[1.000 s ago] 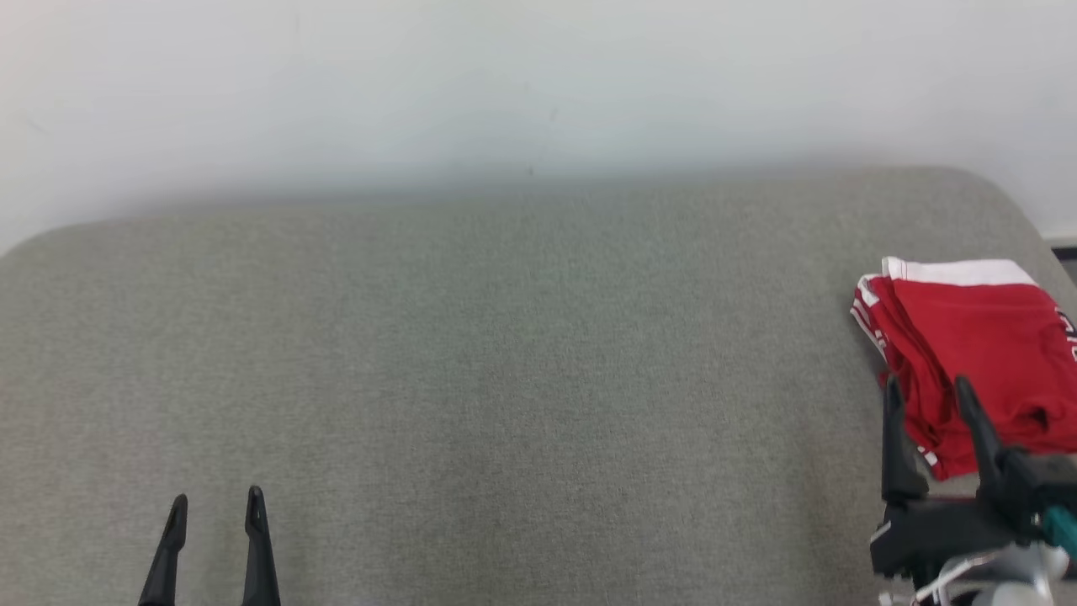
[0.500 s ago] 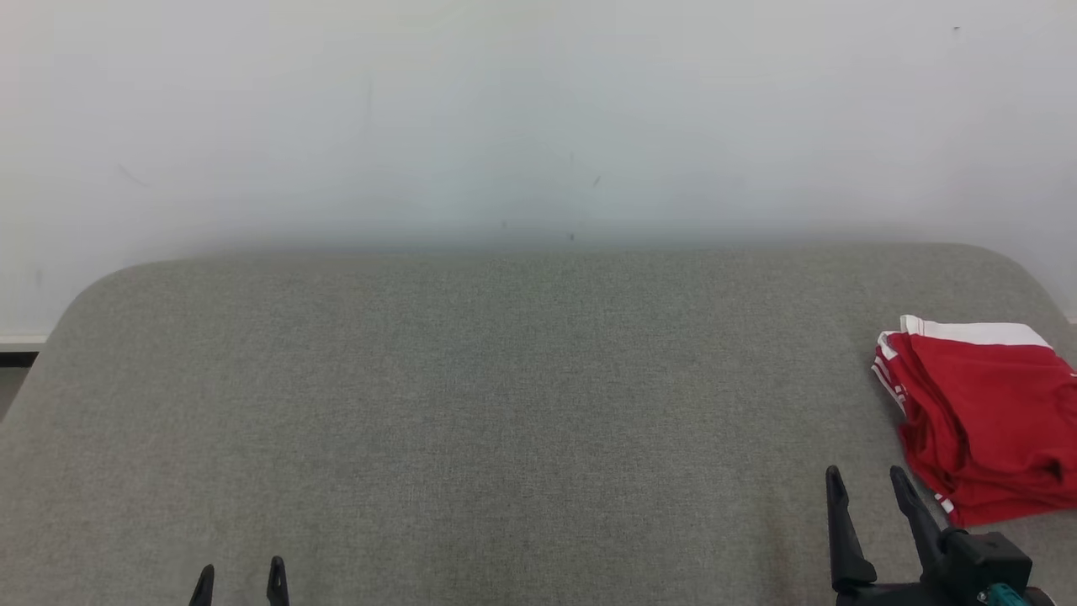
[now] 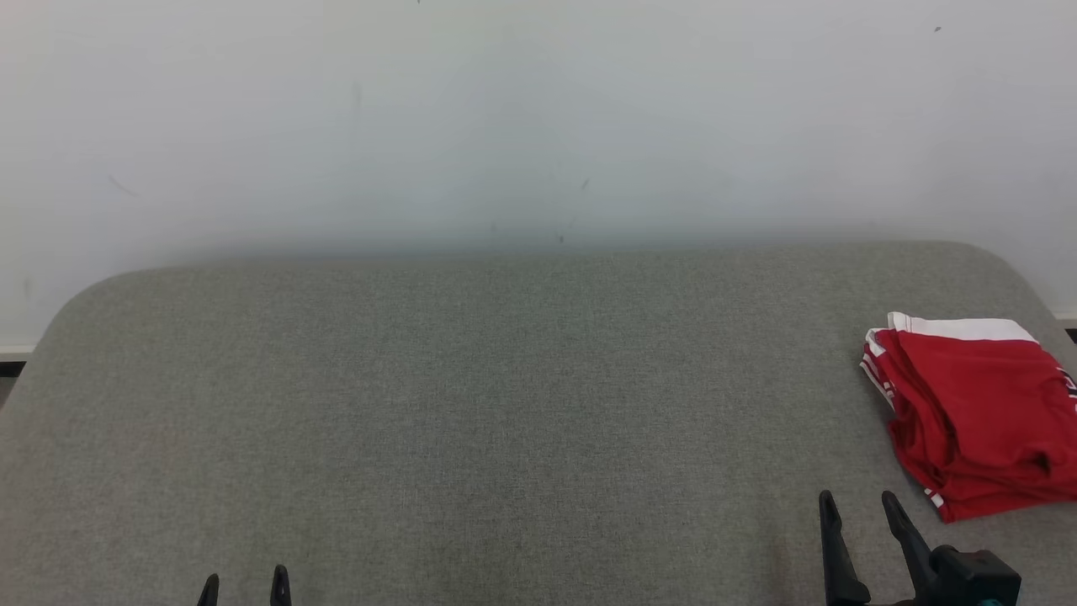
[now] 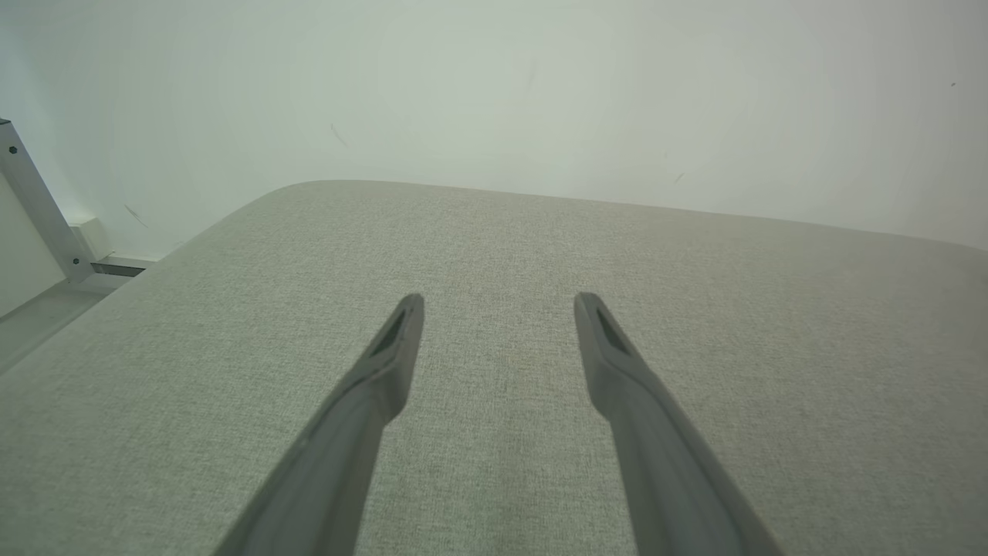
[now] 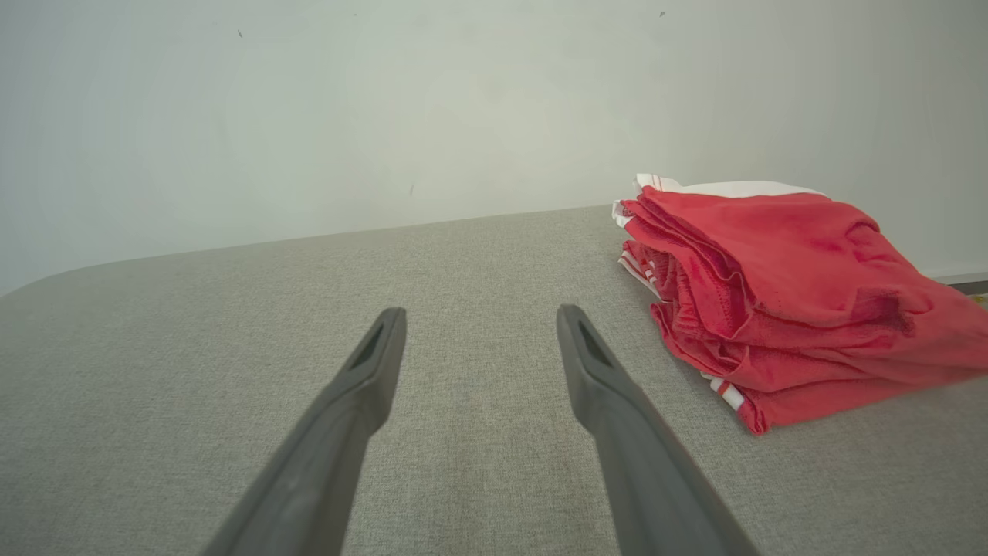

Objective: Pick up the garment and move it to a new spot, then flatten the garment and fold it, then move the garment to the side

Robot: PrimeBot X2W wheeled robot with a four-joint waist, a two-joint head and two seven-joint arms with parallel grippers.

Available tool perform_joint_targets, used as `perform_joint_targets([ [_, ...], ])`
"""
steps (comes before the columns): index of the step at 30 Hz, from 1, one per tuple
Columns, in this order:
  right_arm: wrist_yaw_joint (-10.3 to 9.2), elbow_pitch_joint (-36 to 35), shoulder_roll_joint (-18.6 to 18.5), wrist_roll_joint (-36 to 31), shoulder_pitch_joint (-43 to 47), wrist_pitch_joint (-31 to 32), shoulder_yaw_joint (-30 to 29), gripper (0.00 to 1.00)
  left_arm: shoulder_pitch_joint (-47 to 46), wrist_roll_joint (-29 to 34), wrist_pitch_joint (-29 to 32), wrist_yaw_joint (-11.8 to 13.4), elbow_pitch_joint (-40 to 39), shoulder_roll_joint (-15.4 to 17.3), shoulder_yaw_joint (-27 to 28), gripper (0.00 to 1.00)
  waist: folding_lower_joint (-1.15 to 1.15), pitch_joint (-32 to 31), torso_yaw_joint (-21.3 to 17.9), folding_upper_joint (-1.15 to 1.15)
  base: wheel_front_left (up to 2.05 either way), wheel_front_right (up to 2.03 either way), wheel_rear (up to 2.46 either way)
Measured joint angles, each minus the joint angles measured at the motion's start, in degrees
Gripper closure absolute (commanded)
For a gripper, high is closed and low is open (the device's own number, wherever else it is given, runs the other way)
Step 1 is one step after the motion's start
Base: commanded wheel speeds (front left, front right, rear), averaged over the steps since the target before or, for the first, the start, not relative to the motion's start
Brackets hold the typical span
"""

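Right gripper [image 3: 857,498] near right, jaws wide, empty, just left of folded red garment [image 3: 976,421] on grey table [image 3: 505,404]; left gripper [image 3: 245,576] near left, likewise wide and empty.

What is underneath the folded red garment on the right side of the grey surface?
The red garment lies on the grey fabric surface, which shows beside it. Its own folded layers show at the edge. Whether anything lies beneath is hidden by the cloth.

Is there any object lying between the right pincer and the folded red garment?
No, nothing visible stands in the way. The right pincer is open, and only the bare grey fabric surface lies between it and the red garment, which rests apart from it near the surface's right edge.
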Motion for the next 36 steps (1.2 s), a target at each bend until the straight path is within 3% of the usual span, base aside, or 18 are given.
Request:
perform_joint_targets([
  [25,0.0,0.82,0.0,1.56,-0.15,-1.57,-0.22,0.0,-0.05,0.05,0.0,-0.81,-0.35,-0.21,1.18,0.0,0.0,1.24,-0.59,0.0,0.0,0.0,0.0],
  [26,0.0,0.92,0.01,1.64,-0.18,-1.57,-0.14,1.0,-0.05,0.04,0.0,-0.83,-0.34,-0.22,1.22,1.0,0.0,1.27,-0.63,0.0,0.0,0.0,0.0],
  [32,0.0,4.19,0.12,1.67,0.98,-1.11,-0.18,1.0,0.1,-0.27,0.57,-0.81,2.75,-0.54,1.09,1.0,0.0,1.32,-0.66,0.0,0.0,0.0,0.0],
  [36,0.0,4.8,0.16,5.58,0.77,0.1,-0.42,1.0,-0.02,-4.16,1.89,-0.81,3.25,-0.62,1.24,1.0,0.0,1.41,-0.67,0.0,0.0,0.0,0.0],
])
